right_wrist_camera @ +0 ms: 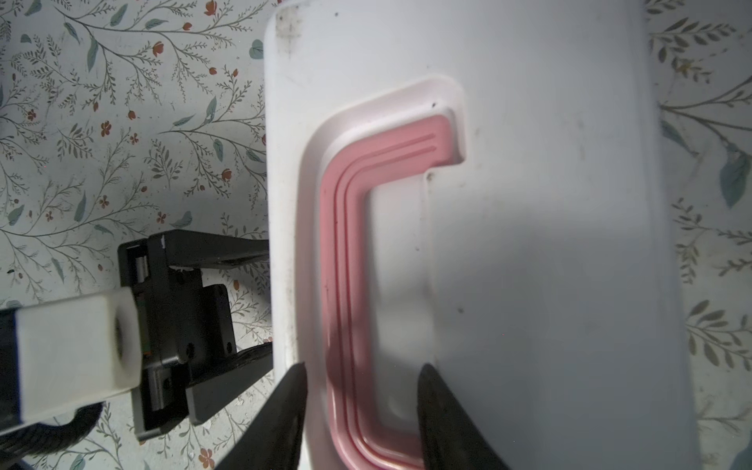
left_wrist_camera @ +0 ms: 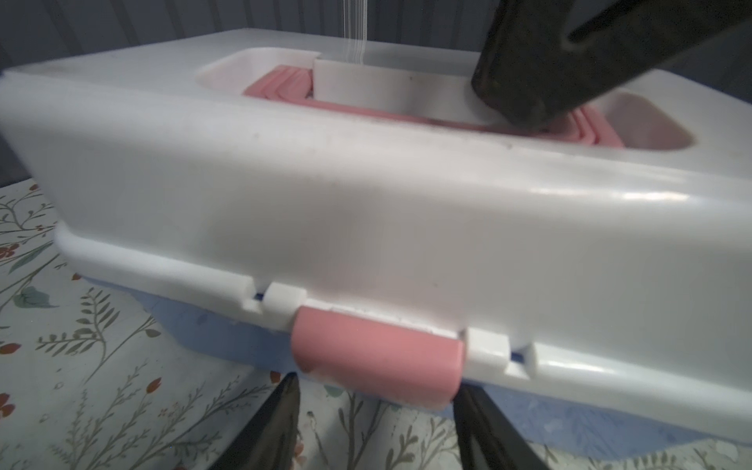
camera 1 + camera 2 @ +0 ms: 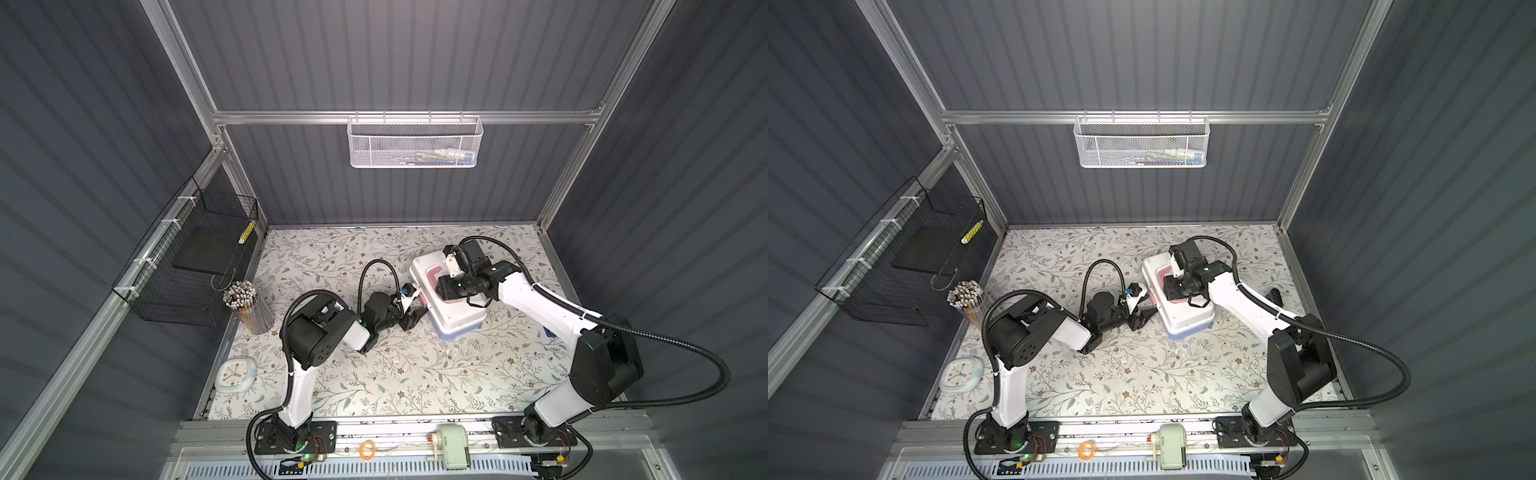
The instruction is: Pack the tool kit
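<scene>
The tool kit (image 3: 457,320) (image 3: 1183,322) lies closed on the floral table, with a white lid (image 2: 366,203) on a light blue base (image 2: 211,329). Its pink handle (image 1: 346,203) lies flat in the lid's recess. My right gripper (image 1: 362,378) (image 3: 441,291) points down at the lid, open, one fingertip on each side of the handle. My left gripper (image 2: 376,407) (image 3: 415,316) is low at the box's left side. It is open, its tips flanking the pink latch (image 2: 378,362) just in front of it. A black and blue object shows partly behind my right arm.
A white mesh basket (image 3: 415,143) hangs on the back rail. A black wire basket (image 3: 187,266) is fixed to the left wall. A cup of pencils (image 3: 249,307) and a small clock (image 3: 235,374) stand at the table's left edge.
</scene>
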